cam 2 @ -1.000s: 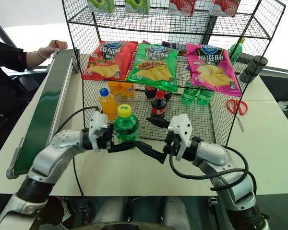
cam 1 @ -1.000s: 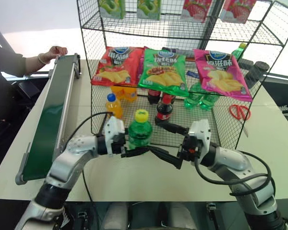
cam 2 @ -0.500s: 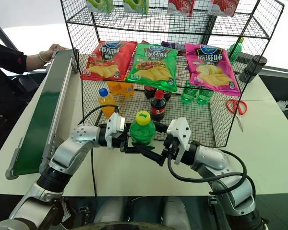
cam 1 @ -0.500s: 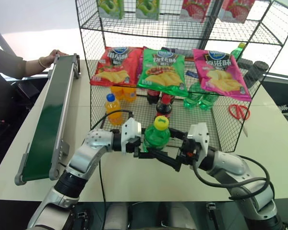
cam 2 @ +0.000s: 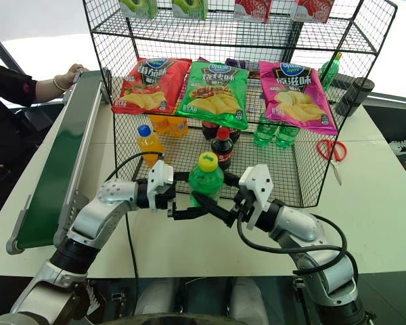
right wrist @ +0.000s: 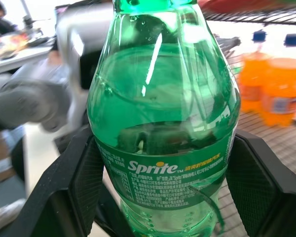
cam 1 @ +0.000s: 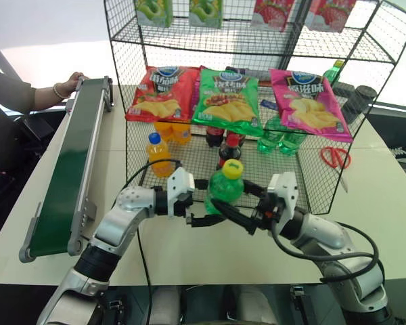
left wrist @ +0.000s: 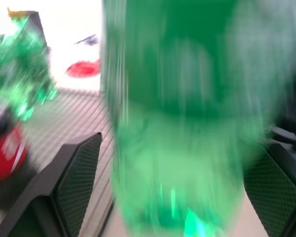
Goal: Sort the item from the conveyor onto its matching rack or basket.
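Handing over mid-air: small translucent green plastic soda bottle [cam 2: 206, 184], yellow cap, green label, upright between both hands, just in front of the rack's front wall, above the pale desk [cam 2: 189, 247]. Right hand [cam 2: 206, 201] clamped on the bottle's lower body, black textured finger pads pressed to both sides in the right wrist view. Left hand [cam 2: 181, 197] spread wide beside the bottle, holding nothing; pads stand apart from the plastic in the left wrist view.

Done, judging by layout: bottle off the long narrow dark green conveyor belt [cam 2: 57, 162] and passed to the right side. Left: carry into the large black wire-mesh rack [cam 2: 304, 172], set down by the matching green bottles [cam 2: 273, 133] at the floor's right rear, release.

Bottle: smooth, glossy, waisted, liquid inside; likely slippery, thin-walled. Rack: open grid floor and walls, rigid thin wire, upper shelf. Nearer on the floor: orange drink bottle [cam 2: 147, 145], dark cola bottle [cam 2: 222, 148]. Above them, crinkly foil chip bags in red [cam 2: 149, 84], green [cam 2: 214, 93], pink [cam 2: 296, 93]. Red-handled scissors [cam 2: 329, 150] on the desk at right. A person's hand [cam 2: 74, 70] at the conveyor's far end.
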